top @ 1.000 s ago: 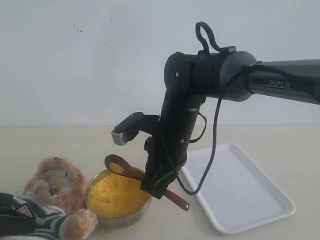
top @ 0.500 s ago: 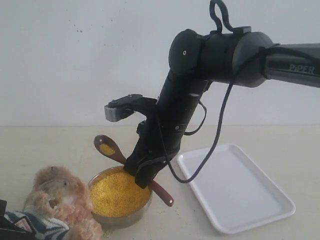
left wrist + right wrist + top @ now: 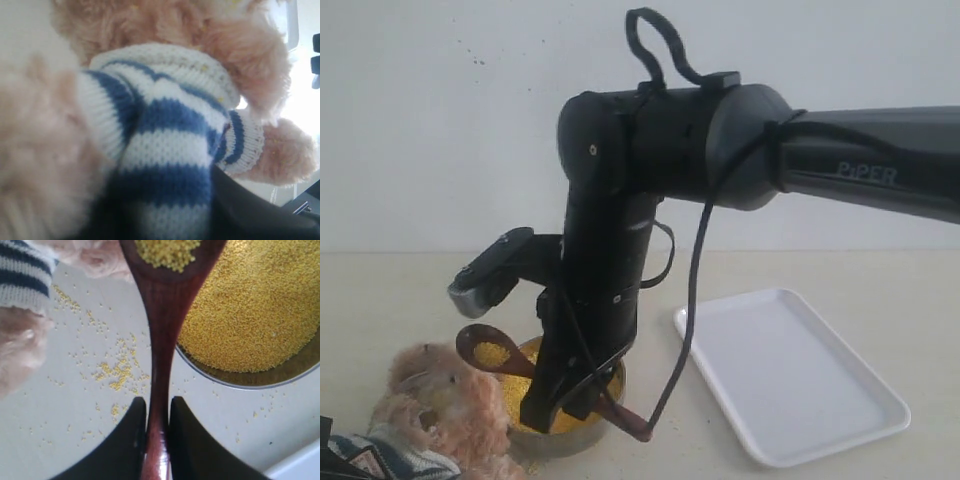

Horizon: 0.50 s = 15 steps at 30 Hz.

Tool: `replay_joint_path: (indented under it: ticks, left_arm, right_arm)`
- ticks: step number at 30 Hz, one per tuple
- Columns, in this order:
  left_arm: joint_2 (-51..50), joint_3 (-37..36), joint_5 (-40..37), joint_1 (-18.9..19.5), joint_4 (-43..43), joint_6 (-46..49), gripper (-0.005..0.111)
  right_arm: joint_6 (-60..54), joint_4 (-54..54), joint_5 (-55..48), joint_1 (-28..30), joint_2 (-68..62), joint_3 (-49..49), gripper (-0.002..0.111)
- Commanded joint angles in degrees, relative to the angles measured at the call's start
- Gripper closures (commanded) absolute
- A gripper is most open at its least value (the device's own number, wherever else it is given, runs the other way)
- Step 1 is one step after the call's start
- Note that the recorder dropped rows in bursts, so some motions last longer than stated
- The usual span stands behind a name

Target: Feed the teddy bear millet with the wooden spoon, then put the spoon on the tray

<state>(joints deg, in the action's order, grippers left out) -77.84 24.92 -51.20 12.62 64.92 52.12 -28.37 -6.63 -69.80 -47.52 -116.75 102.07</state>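
Observation:
The teddy bear [image 3: 425, 405] sits at the lower left, its striped shirt [image 3: 165, 125] filling the left wrist view. My left gripper [image 3: 165, 200] is shut on its body, dark fingers [image 3: 250, 210] beside the fabric. My right gripper [image 3: 555, 390] reaches across, shut on the wooden spoon's [image 3: 161, 340] handle. The spoon's oval end [image 3: 485, 347] carries millet [image 3: 167, 250] and hangs just above the bear's head, to its right. A steel bowl [image 3: 240, 382] heaped with millet [image 3: 255, 305] stands behind the gripper. The white tray [image 3: 790, 370] lies to the right.
Spilled yellow grains [image 3: 117, 372] lie scattered on the tabletop between the bear's paw [image 3: 20, 345] and the bowl. The right arm's dark body [image 3: 610, 250] and its cable stand over the bowl. A white wall backs the table.
The right arm swung left and slightly up, carrying the spoon from over the bowl to the bear's head. The bear now sits lower in the exterior view.

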Motion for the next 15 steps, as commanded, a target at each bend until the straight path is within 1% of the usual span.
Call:
replay_joint_path:
  ticks: [1, 4, 9, 12, 15]
  left_arm:
    - [0.4, -0.2, -0.9, 0.1, 0.4, 0.6, 0.103]
    - [0.4, -0.2, -1.1, 0.1, 0.4, 0.6, 0.103]
    - [0.4, -0.2, -1.2, 0.1, 0.5, 0.6, 0.103]
    - [0.4, -0.2, -1.2, 0.1, 0.8, 0.7, 0.103]
    - [0.4, -0.2, -1.2, 0.1, 0.8, 0.7, 0.103]
  right_arm:
    - [2.6, 3.4, 0.5, -2.8, 0.8, 0.3, 0.109]
    - [3.3, 3.7, 0.7, -3.9, 0.8, 0.3, 0.109]
    - [5.2, 7.2, 3.2, -6.3, 0.8, 0.3, 0.109]
    - [6.1, 11.9, 5.0, -8.2, 0.8, 0.3, 0.109]
    - [8.5, 19.0, 5.5, -10.0, 0.1, 0.3, 0.109]
